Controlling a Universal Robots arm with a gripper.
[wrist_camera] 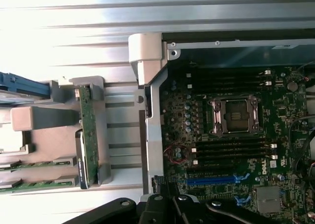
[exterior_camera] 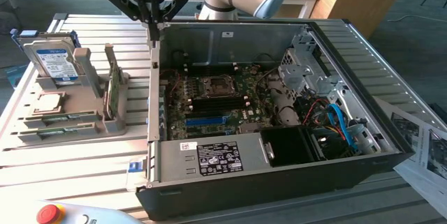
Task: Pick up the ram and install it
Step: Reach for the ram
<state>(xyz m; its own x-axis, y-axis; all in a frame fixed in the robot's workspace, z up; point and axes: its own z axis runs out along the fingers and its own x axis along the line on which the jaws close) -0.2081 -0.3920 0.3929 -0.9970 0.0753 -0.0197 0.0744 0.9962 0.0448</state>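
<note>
Outside, we see the gripper hanging over the back corner of the open computer case, carrying nothing; it is clenched, not spread. The ram lies flat in the grey holder, off toward the exterior view's left and nearer the camera, with its long axis crosswise. From the wrist, an upright green card stands between the ram and the case wall.
</note>
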